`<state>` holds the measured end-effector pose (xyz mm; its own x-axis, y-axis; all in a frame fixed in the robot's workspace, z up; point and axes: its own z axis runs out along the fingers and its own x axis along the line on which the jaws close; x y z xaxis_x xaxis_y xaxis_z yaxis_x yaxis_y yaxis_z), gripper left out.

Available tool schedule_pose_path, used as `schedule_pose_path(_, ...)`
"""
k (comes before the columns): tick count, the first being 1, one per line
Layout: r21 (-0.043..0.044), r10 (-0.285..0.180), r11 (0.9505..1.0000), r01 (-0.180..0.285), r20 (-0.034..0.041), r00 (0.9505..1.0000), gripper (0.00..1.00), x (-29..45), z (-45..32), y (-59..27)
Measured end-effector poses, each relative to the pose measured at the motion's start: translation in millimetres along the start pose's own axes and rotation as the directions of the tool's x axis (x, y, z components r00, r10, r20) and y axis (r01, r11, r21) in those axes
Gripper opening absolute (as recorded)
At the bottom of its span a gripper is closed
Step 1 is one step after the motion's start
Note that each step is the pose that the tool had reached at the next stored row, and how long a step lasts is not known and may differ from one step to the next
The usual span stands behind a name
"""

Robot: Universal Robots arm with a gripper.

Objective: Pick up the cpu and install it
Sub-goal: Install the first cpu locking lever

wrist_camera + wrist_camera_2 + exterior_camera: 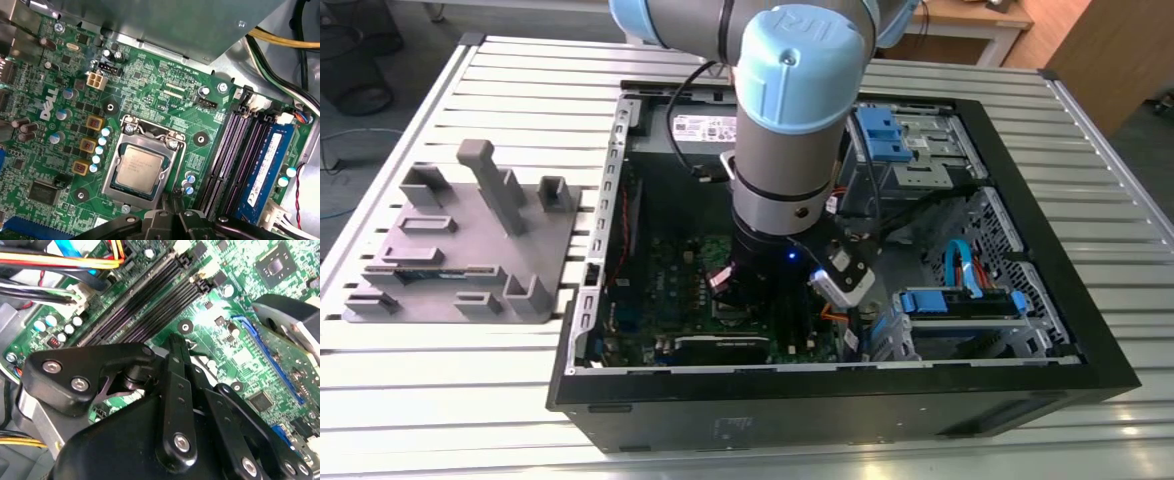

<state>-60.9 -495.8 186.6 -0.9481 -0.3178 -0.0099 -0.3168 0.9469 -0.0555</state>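
Note:
The cpu (137, 169), a small square chip with a silver-grey top, lies flat in the motherboard socket. The silver socket frame (114, 167) lies around it. In the first wrist view my gripper (172, 207) hangs just beside the socket's edge, shut, with nothing between its fingers. Its black linkages (175, 405) hover over the green board in the second wrist view. In the exterior view the arm reaches straight down into the open computer case (1067, 300), with the gripper (744, 296) low over the board.
Black memory slots (225, 160) and a blue memory stick (267, 170) run beside the socket. Cables (60, 262) cross one corner. A grey plastic tray (454, 240) with upright blocks stands on the slatted table at the exterior view's left. Blue drive brackets (961, 300) fill the case's right side.

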Motion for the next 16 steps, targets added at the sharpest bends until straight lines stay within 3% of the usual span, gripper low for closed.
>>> schedule_pose_path(4,-0.0028,0.000,1.0000,0.000,0.0016,1.0000,0.11,-0.2,-6.0,-0.1)
schedule_pose_path(13,-0.0017,0.000,1.0000,0.000,0.0006,1.0000,0.11,-0.4,-39.9,-2.2)
schedule_pose_path(16,-0.0021,0.000,1.0000,0.000,0.0011,1.0000,0.11,-0.5,-40.9,-2.2)
